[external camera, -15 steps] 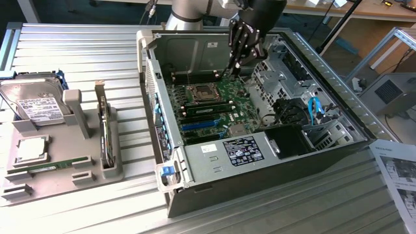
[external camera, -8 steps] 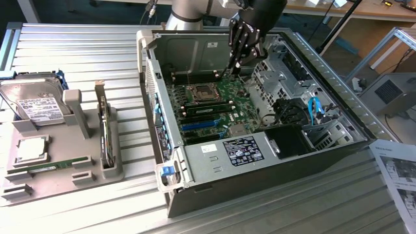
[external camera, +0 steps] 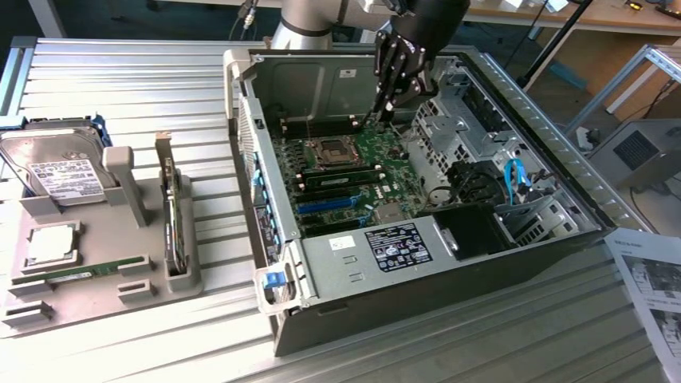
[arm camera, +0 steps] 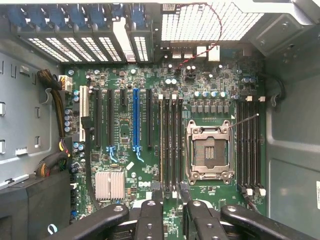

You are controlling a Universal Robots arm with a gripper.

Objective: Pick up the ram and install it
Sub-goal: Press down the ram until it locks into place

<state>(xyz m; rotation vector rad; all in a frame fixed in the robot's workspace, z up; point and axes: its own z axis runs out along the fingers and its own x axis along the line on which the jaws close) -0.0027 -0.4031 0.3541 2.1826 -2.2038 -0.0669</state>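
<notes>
A ram stick (external camera: 80,272), long and green, stands on its long edge in the grey tray (external camera: 107,299) at the exterior view's left, far from the gripper. Inside the open computer case (external camera: 319,263), my gripper (external camera: 381,108) hangs over the motherboard's memory slots (arm camera: 170,145) beside the empty processor socket (arm camera: 210,152). It is open, and its black fingers (arm camera: 151,215) straddle the slots with nothing between them. A thin green strip (external camera: 338,171) sits along one slot near the socket. It looks like a seated stick seen edge-on (arm camera: 161,145).
The tray also holds a hard drive (external camera: 64,171), a square silver processor (external camera: 50,243) and an upright expansion card (external camera: 168,215). The case walls, a drive cage with blue cables (external camera: 514,179) and a labelled power supply (external camera: 394,243) ring the motherboard. Papers (external camera: 655,279) lie at the right.
</notes>
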